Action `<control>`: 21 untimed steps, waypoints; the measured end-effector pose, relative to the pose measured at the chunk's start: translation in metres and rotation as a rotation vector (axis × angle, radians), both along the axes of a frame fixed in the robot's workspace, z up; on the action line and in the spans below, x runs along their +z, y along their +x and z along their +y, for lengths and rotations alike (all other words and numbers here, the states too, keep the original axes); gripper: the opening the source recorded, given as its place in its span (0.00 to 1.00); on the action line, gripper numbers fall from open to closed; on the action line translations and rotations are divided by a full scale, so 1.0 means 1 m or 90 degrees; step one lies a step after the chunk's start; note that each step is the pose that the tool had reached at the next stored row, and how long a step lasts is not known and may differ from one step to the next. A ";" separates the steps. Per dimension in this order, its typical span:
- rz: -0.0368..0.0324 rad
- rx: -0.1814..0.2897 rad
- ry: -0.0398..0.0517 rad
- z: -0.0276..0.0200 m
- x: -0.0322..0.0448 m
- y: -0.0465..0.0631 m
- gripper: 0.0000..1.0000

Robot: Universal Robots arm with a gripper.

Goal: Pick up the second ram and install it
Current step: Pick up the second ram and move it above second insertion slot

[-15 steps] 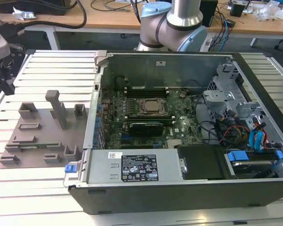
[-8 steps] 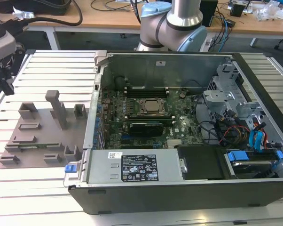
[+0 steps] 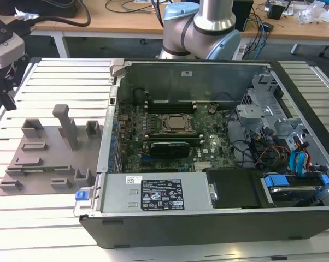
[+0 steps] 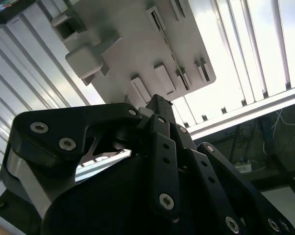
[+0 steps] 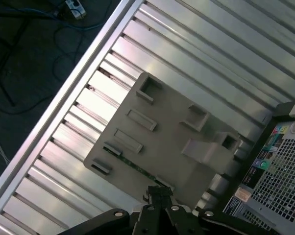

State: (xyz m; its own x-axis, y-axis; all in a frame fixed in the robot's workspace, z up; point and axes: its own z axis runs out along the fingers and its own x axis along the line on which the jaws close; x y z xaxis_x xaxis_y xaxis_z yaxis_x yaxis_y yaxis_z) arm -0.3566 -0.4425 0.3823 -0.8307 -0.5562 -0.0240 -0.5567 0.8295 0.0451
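My gripper [image 3: 4, 98], upper left in the exterior view, is closed and empty; the second ram [image 3: 44, 170] lies in the grey holder tray [image 3: 60, 158], not yet picked.

The second ram [image 5: 135, 166] lies in the holder tray [image 3: 50, 158] beside the case [image 3: 208, 226].
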 end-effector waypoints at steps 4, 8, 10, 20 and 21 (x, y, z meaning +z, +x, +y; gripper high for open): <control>0.0000 0.037 0.0000 0.0000 0.0000 0.000 0.10; 0.0000 0.076 0.0000 0.0000 0.0000 0.000 0.10; 0.0000 0.094 0.0000 0.0000 0.0000 0.000 0.10; 0.0000 0.187 0.0000 0.0000 0.0000 0.000 0.10; 0.0000 0.199 0.0000 0.0000 0.0000 0.000 0.10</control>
State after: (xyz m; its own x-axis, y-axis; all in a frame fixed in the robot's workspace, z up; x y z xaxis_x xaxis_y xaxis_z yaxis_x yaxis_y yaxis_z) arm -0.3566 -0.4425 0.3823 -0.6190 -0.7850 -0.0240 -0.7851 0.6177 0.0450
